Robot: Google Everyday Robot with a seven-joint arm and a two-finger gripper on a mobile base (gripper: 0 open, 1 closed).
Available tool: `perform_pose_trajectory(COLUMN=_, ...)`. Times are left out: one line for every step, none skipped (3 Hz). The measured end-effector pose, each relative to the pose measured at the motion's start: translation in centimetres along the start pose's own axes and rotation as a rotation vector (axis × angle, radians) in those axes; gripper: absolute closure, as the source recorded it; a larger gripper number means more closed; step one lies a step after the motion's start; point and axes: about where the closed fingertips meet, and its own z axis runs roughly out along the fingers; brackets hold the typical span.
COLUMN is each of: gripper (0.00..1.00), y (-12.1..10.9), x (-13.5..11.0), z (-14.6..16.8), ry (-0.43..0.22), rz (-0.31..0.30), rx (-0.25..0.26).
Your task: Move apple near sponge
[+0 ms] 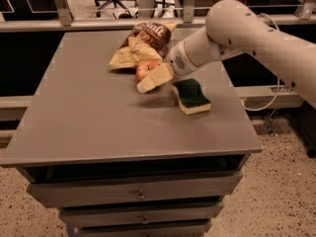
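Observation:
The red apple (145, 68) is near the back middle of the grey table (98, 122), right in front of the chip bag. My gripper (147, 81) is at the apple, reaching in from the right, and its tan front part covers the apple's lower right side. The sponge (190, 96), dark green on top with a pale yellow base, lies flat on the table a short way to the right of the apple and a little nearer the front. The sponge lies apart from the gripper, under the wrist.
A brown-and-tan chip bag (143, 43) lies at the table's back edge, touching or almost touching the apple. My white arm (256, 38) crosses above the table's right back corner. Drawers (140, 194) sit below the table front. A rail and an office chair stand behind.

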Motion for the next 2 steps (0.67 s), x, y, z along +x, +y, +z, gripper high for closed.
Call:
perform_pose_trajectory(gripper=0.00, y=0.0, x=0.1, z=-0.1, ry=-0.008, rz=0.004, rx=0.004)
perform_pose_trajectory(gripper=0.00, y=0.2, x=1.3, z=-1.7, ry=-0.119, rz=0.064, rx=0.056)
